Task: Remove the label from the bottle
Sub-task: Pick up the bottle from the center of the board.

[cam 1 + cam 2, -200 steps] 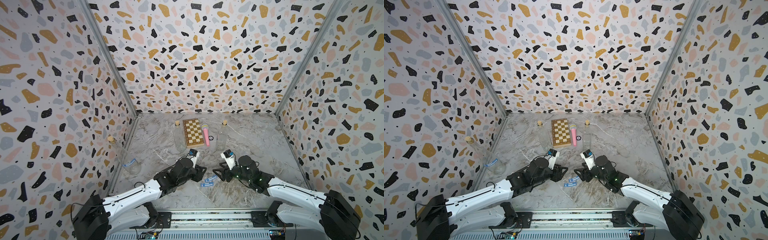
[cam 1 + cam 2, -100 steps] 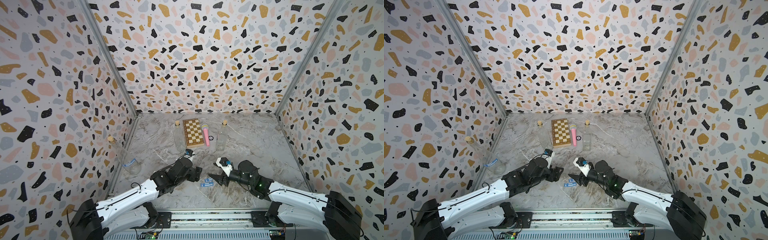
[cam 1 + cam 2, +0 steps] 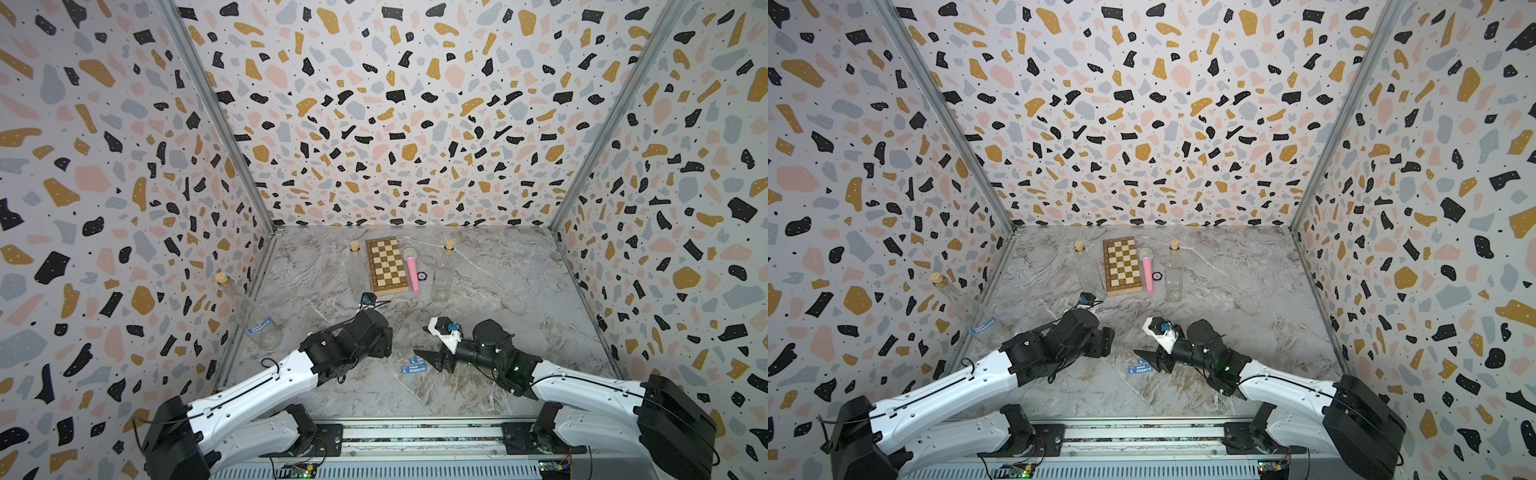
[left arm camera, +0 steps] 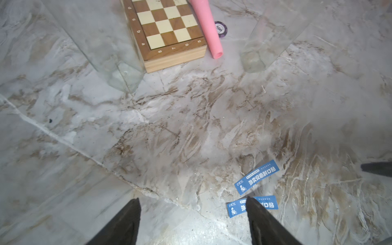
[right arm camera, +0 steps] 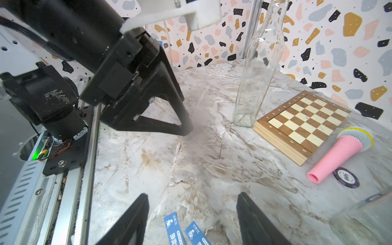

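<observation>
- On the marble table (image 3: 498, 291), near its front edge, 2 loose labels (image 3: 414, 370) lie flat and close together, on no bottle.
- Each is a narrow blue strip with white print and a small white rider symbol at 1 end.
- The labels lie between the 2 grippers, which face each other across them.
- The left gripper (image 4: 192, 199) is spread wide with nothing between its black fingers.
- In the left wrist view, 1 finger's tip covers part of the nearer label (image 4: 265, 205). It does not touch it.
- The farther label (image 4: 257, 177) lies just beyond that finger, fully in sight.
- The right gripper (image 5: 192, 194) is also spread apart and empty. In the right wrist view both strips lie on the table low between its fingers.
- A labelled bottle (image 3: 253, 316) of clear glass with a cork stands against the left wall, well apart from both grippers.
- A blue band label (image 3: 258, 324) sits on the bottle's lower body.
- 2 bare bottles with corks stand toward the back: 1 bare bottle (image 3: 357, 274) just left of a chessboard (image 3: 385, 266), the other bare bottle (image 3: 444, 274) to its right.
- A pink microphone (image 3: 412, 270) and a poker chip (image 3: 422, 275) lie between the board and the right-hand bottle.
</observation>
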